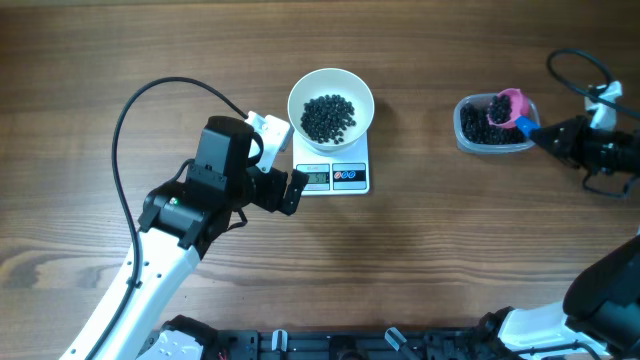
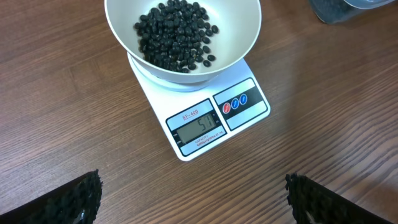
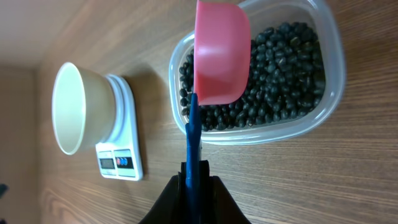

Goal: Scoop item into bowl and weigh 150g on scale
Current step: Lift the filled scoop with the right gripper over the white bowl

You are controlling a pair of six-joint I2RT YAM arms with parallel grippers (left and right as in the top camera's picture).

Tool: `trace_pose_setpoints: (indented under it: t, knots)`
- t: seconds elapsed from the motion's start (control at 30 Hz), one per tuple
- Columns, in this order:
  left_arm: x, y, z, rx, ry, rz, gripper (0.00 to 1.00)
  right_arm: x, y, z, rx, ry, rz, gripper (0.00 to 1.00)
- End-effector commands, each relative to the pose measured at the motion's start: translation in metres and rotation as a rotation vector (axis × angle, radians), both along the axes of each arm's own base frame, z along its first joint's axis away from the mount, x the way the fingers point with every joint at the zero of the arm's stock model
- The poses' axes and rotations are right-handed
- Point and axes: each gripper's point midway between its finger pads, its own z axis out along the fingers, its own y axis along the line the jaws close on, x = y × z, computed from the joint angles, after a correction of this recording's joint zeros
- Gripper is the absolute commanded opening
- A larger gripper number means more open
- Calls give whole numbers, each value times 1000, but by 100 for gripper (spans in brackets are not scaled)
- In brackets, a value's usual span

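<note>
Seen from above, biggest first: a brown wood table [image 1: 430, 260] under everything.

At 8 o'clock, the left arm [image 1: 170, 215]. At its tip, the left gripper [image 1: 283, 162], spread wide and holding nothing, just beside the scale at the scale's 9 o'clock.

At 3 o'clock, the dark right arm [image 1: 600, 150]. At its tip, the right gripper [image 1: 540, 133], squeezed tight on the scoop's blue handle [image 3: 193, 137].

At 12 o'clock, the white bowl [image 1: 298, 88], sitting on top of the scale [image 1: 345, 178].

On the scale's front, a grey screen [image 2: 199, 129] with two digits, the first a 5. Just beside it, small round buttons [image 2: 235, 104].

At 2 o'clock, well apart from the bowl, a clear tub [image 1: 462, 130].

Over the tub's 1 o'clock corner, the pink scoop [image 3: 221, 53], tipped on its side. Black beans sit in it.

Smallest of all, the black beans [image 1: 328, 117]: a little heap at the bottom of the bowl, and many more filling the tub.
</note>
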Motion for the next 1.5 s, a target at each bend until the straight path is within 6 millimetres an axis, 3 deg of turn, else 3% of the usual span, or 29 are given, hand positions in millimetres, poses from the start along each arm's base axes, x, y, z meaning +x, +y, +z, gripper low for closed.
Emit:
trace_pose_setpoints:
  t: [0.0,0.37,0.77,0.97,1.47]
  knots:
    - [-2,-4,-3,-8,9,-16,100,4,4,14,144,-57,-26,4]
    - [-2,-4,-3,-8,9,-16,100,5,6,28,229,-116,-30,4]
    - [-2,-4,-3,-9,10,-16,100,13,26,64,442,-218,-2,4]
    - [-2,-4,-3,-8,9,-16,100,16,52,72,498,-215,62,4]
    - [-2,-4,-3,-8,9,-16,100,37,151,80,569,-112,256,4]
